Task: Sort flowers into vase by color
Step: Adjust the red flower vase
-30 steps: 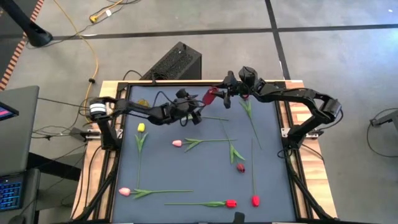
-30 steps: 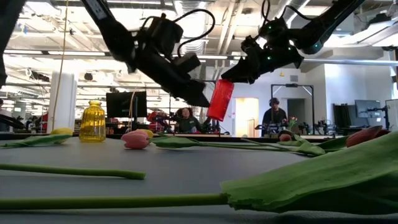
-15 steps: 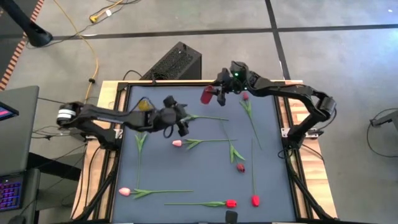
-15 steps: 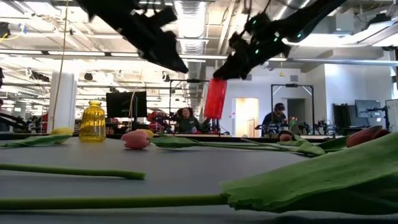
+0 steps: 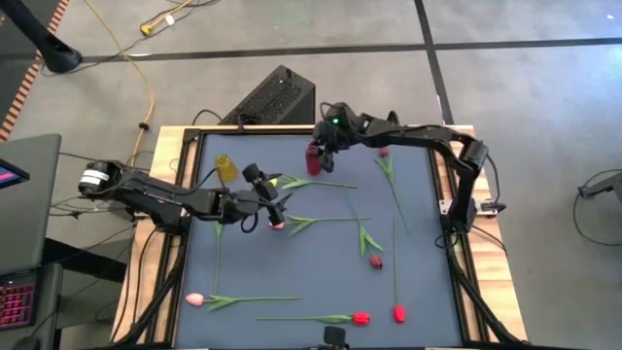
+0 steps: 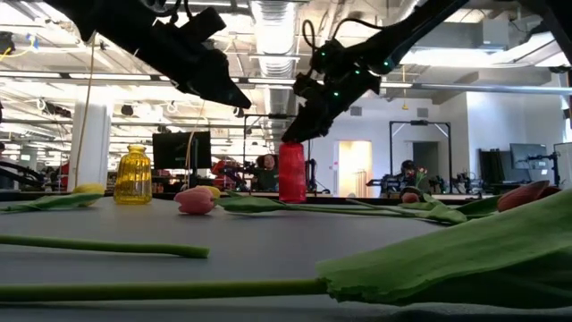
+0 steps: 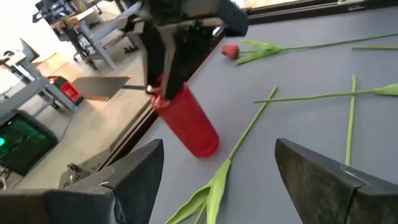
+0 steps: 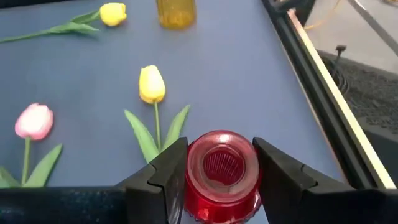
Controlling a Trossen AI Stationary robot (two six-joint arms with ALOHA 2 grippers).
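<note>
My right gripper [image 5: 319, 148] is shut on a red glass vase [image 6: 290, 172] near the table's far edge. This vase also shows in the left wrist view [image 7: 186, 121]. My left gripper [image 5: 267, 199] hangs open and empty above the table's left middle, close to a pink tulip head [image 5: 277, 225]. A yellow vase [image 5: 225, 168] stands on its base at the far left. Tulips lie flat on the mat: yellow [image 8: 152, 84], pink [image 5: 194, 299], two red [image 5: 362, 317] [image 5: 398, 313] and maroon [image 5: 376, 262]. My right gripper pinches the red vase's neck [image 8: 221, 186] just below its open mouth, with one finger [image 8: 168, 171] on each side. The fingers come from above, slanting in from the table's right. The vase stands upright with its base [image 6: 290, 199] at the table surface.
Long green stems and leaves [image 5: 394, 194] cross the mat's middle and right. One big leaf [image 6: 447, 259] lies close to the low camera. A raised frame [image 8: 323, 81] borders the mat. A black box [image 5: 277, 97] sits on the floor beyond the far edge. People are in the room behind.
My right gripper moved toward the table's left and down. The red vase went from tilted and lifted to upright with its base at the table. My left gripper drew away from the vase, toward the left and near edges, and stayed open.
</note>
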